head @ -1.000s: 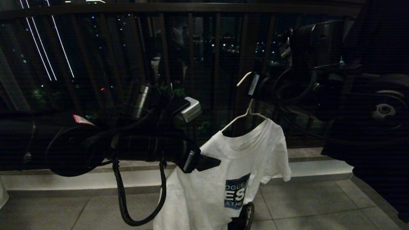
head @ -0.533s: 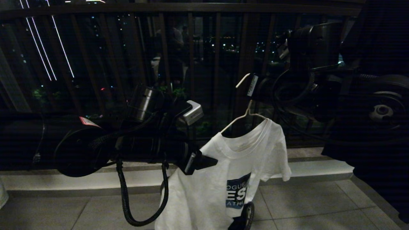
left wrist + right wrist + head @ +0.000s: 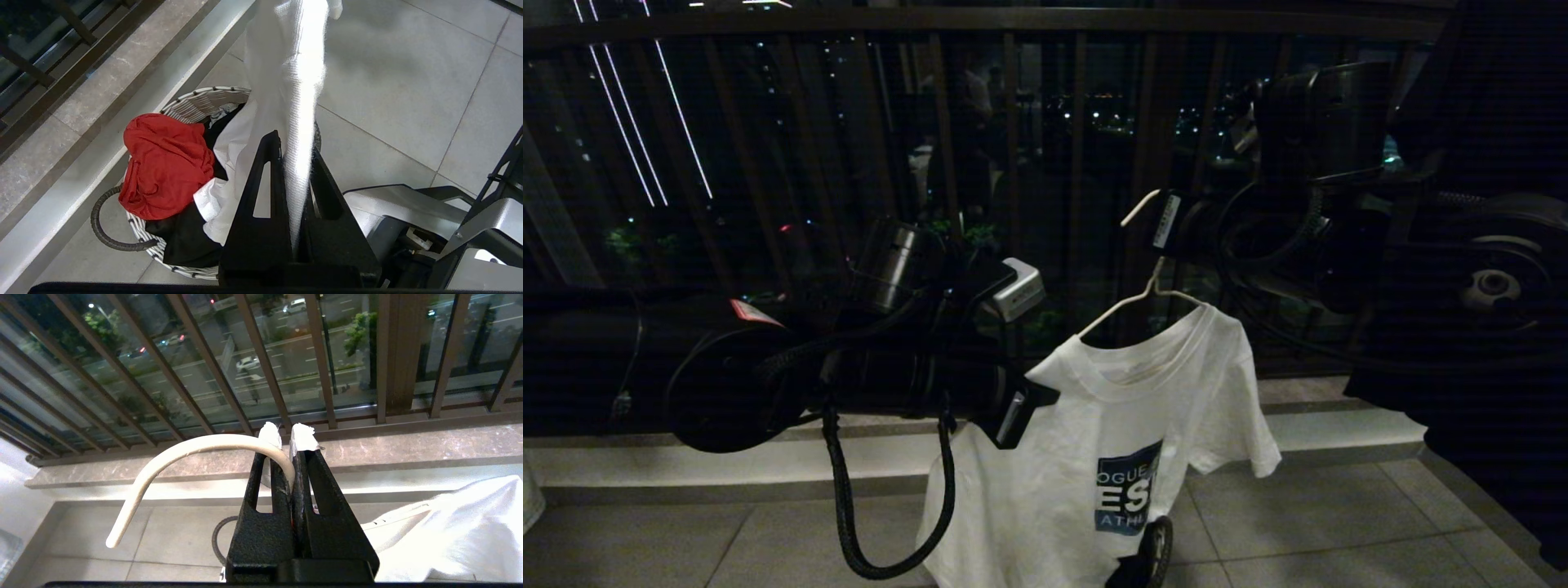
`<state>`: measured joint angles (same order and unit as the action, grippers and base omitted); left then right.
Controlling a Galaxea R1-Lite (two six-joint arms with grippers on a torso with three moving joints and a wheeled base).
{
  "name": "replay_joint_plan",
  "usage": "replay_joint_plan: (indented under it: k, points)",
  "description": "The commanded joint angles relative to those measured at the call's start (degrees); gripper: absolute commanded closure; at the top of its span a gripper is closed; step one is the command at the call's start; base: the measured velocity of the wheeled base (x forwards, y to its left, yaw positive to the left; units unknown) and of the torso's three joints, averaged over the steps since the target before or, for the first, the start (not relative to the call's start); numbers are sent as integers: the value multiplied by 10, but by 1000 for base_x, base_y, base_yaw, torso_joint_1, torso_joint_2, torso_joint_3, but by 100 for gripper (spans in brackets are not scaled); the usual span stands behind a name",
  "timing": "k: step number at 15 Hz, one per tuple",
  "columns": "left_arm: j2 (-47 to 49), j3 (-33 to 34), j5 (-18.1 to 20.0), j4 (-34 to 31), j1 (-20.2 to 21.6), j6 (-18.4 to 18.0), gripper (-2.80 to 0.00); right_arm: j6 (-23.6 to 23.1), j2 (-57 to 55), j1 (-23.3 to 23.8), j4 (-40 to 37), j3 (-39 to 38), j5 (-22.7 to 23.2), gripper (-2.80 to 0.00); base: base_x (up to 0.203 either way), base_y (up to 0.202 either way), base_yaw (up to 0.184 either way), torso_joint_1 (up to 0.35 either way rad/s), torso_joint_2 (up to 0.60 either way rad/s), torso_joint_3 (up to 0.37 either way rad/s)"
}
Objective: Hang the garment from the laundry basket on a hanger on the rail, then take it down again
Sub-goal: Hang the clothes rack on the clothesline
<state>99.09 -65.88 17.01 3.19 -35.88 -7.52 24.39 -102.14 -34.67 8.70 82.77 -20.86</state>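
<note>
While both claws grip, left gripper (image 3: 296,147) pinches white logo garment (image 3: 1111,441), right gripper (image 3: 286,437) hanger (image 3: 184,457).

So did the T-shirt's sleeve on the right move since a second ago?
Yes. The T-shirt sleeve swung out to the right and lower, now reaching past the pale ledge edge onto the floor tiles.

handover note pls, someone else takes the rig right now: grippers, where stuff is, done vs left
Left gripper: shut on the shoulder edge of the T-shirt.
Right gripper: shut on the hook of the white wire hanger, holding it up in front of the balcony bars.
T-shirt is on the hanger, its lower part trailing toward the laundry basket on the floor below; a red cloth and a black garment lie in the basket.
Done: shirt out of the basket and mounted on the hanger.
Left: hook the hanger on the rail (not in view), then take it down.
</note>
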Motion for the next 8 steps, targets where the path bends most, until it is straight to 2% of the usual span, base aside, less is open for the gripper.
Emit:
replay_joint_plan:
  k: [1, 6, 7, 8]
  points:
    - [0, 0, 1, 1, 0, 3, 0, 2, -5, 0, 1, 0, -3, 0, 0, 0, 0, 0, 0, 0]
    - [-1, 0, 0, 2, 2, 5, 0, 1, -4, 0, 1, 0, -4, 0, 0, 0, 0, 0, 0, 0]
    - [-2, 0, 0, 2, 2, 5, 0, 0, -4, 0, 1, -1, -4, -280, 0, 0, 0, 0, 0, 0]
    - [-3, 0, 0, 2, 3, 5, 0, -1, -4, 0, 2, -5, -4, -280, 0, 0, 0, 0, 0, 0]
